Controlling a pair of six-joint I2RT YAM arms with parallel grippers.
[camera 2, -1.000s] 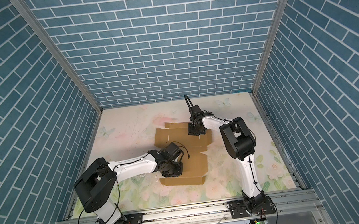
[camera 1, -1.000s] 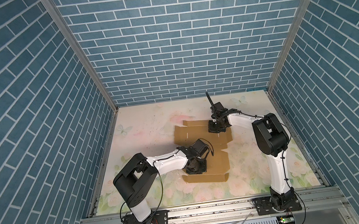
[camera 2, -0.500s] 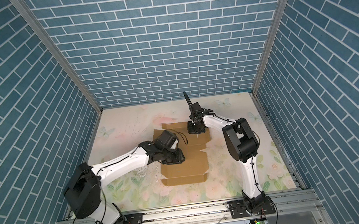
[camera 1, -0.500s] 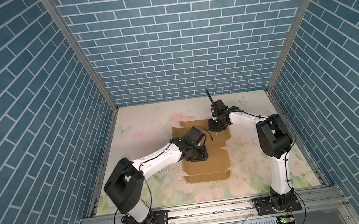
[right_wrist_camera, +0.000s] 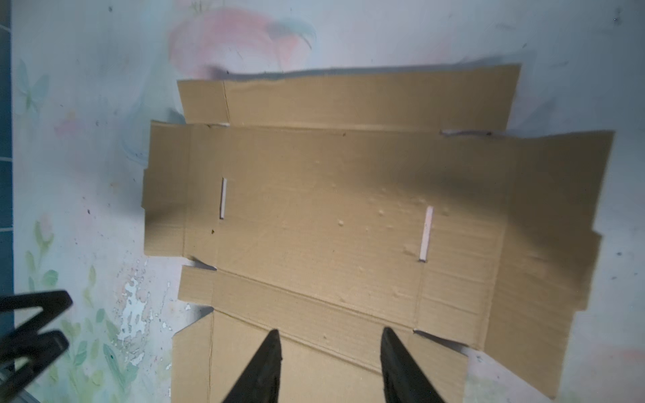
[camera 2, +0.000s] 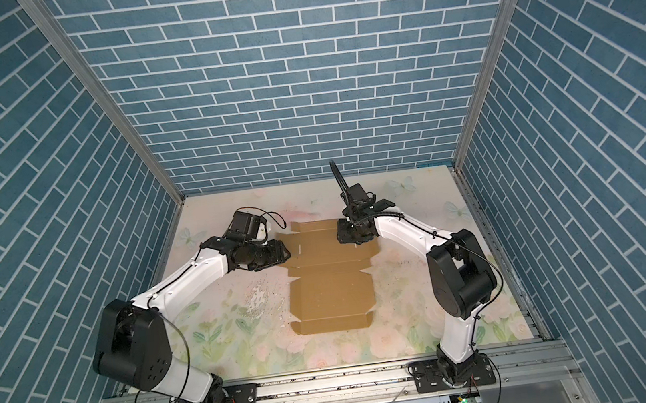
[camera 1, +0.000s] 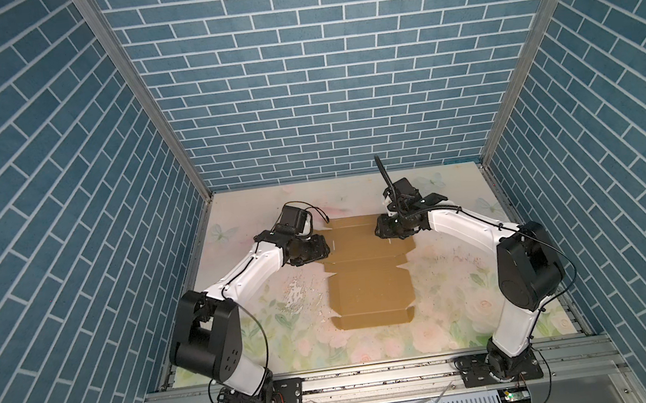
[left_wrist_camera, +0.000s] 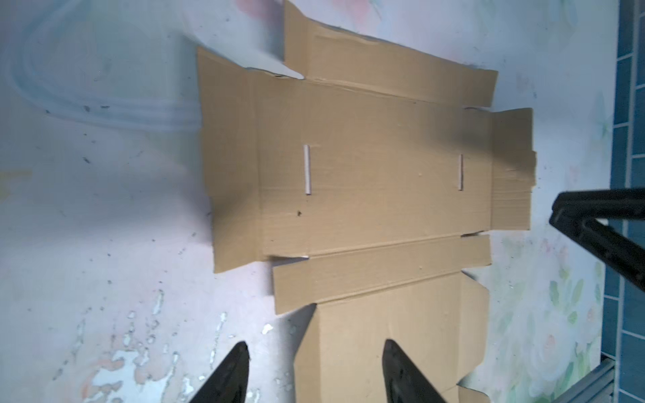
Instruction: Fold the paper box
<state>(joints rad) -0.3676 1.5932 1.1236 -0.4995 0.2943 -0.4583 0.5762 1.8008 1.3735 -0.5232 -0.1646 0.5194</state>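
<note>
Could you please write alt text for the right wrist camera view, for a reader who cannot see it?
An unfolded paper box, a plain brown corrugated cardboard sheet with flaps and two narrow slots, lies spread out on a pale floral-print table. The right gripper hangs above it with its two black fingers apart, holding nothing.

Paper box (camera 1: pixel 369 284) on table (camera 1: pixel 451 304), far end between left hand (camera 1: pixel 322 248), right hand (camera 1: pixel 380 231)
</note>
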